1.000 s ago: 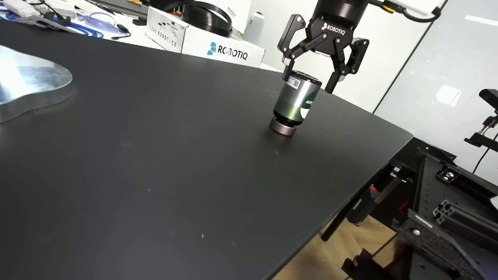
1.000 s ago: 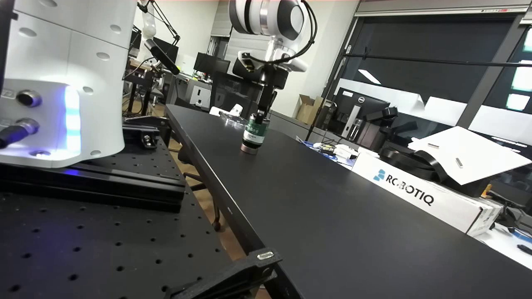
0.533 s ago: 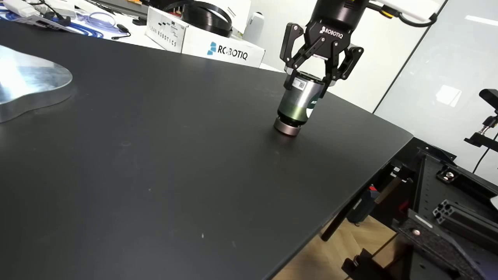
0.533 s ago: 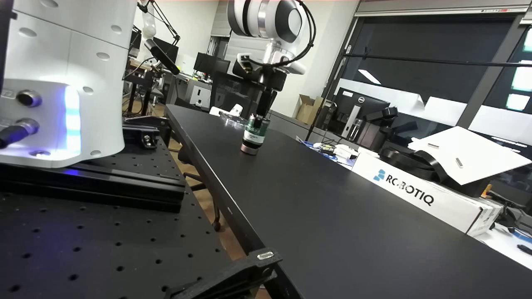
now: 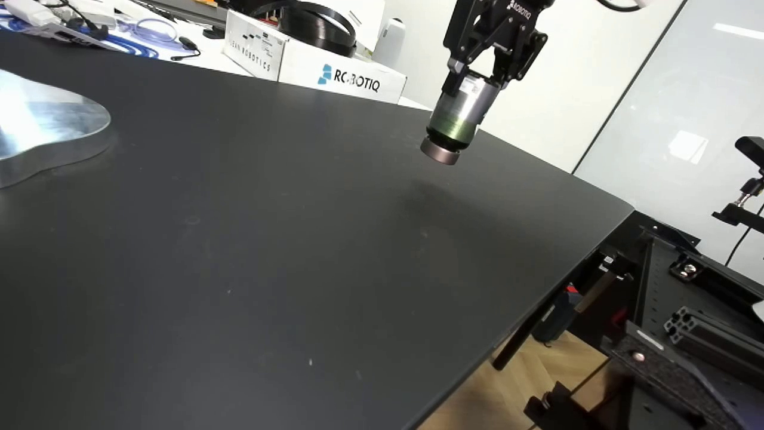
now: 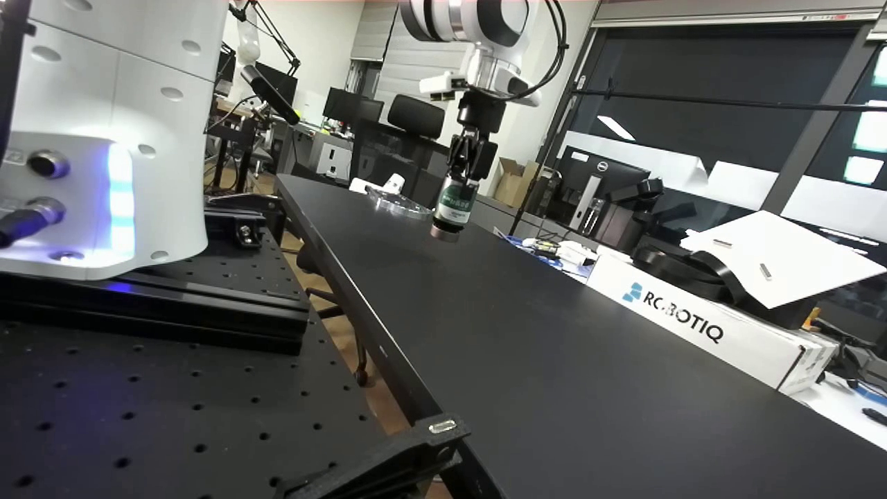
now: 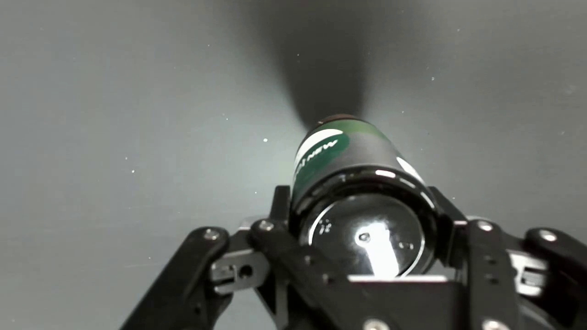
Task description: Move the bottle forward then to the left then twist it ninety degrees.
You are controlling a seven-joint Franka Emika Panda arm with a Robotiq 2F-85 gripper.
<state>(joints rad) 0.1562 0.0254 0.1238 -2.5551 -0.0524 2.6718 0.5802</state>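
Observation:
The bottle [image 5: 462,116] hangs above the dark table [image 5: 268,239], cap end down, with a gap beneath it in an exterior view. Its body is silver and green, with a dark green and white label that shows in an exterior view on the bottle [image 6: 454,204]. My gripper [image 5: 476,85] is shut on it near its black base, which is uppermost. In the wrist view the bottle [image 7: 362,146] fills the space between my gripper's [image 7: 360,195] two fingers, one touching each side. The glossy base faces the wrist camera, its lower part hidden behind the gripper's body.
A long white box [image 5: 340,77] marked Robotiq stands behind the table's far edge, with cables [image 5: 149,36] beside it. A clear, shiny flat object [image 5: 48,125] lies on the tabletop. The robot's white base [image 6: 138,138] stands on a perforated black plate [image 6: 173,409] alongside the table.
The fingers were apart around the standing bottle one second ago and then shut on it. Since then the bottle has risen off the table, and the gripper has turned somewhat.

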